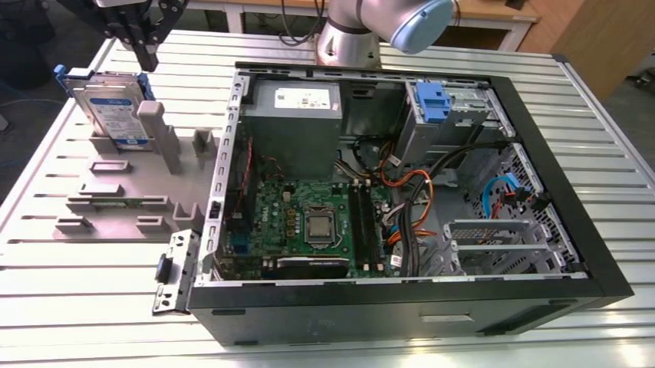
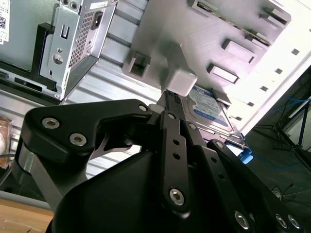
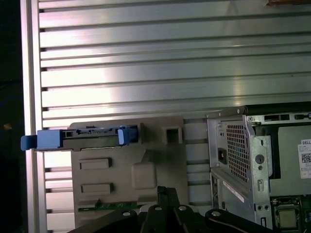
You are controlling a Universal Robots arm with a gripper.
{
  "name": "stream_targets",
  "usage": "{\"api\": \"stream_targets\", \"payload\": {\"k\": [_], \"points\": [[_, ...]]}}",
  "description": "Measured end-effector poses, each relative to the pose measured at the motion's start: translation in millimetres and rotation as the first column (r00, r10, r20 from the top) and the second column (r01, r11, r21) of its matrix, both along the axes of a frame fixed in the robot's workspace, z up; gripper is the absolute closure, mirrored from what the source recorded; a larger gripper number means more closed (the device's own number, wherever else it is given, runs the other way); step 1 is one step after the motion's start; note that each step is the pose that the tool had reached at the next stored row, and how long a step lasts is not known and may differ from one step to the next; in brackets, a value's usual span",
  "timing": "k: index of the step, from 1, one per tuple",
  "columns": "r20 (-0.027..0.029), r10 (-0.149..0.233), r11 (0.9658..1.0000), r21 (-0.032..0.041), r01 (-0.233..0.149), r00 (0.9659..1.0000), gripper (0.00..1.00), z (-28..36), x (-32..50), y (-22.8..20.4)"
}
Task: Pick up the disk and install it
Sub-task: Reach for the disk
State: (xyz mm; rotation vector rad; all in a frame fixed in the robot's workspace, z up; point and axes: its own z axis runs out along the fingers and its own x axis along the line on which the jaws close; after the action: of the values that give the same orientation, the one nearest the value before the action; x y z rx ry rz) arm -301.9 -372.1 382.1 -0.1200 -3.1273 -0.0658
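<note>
The disk [image 1: 113, 111] stands on edge in a slot of the grey holder plate [image 1: 118, 172] at the exterior view's left, its white and blue label facing out and blue rails at its ends. My gripper [image 1: 149, 55] hangs just above and behind the disk's top edge, shut, with nothing between its fingers. In the second wrist view the gripper [image 2: 167, 97] points at the holder's post, with the disk [image 2: 210, 110] beyond it. The first wrist view shows the disk [image 3: 90, 137] edge-on from above, and the gripper [image 3: 163, 193] a short way off.
An open computer case [image 1: 603, 253] lies on the slatted metal table [image 1: 92, 307], with a motherboard [image 1: 307, 222], a grey power supply [image 1: 297, 115] and a drive cage with a blue latch [image 1: 435, 103]. The arm's base [image 1: 348, 38] stands behind the case.
</note>
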Motion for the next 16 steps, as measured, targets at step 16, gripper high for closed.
{"api": "stream_targets", "payload": {"k": [16], "points": [[-0.0001,0.000,1.0000,0.0000,0.000,1.0000,0.89,-0.4,-5.1,0.0]]}}
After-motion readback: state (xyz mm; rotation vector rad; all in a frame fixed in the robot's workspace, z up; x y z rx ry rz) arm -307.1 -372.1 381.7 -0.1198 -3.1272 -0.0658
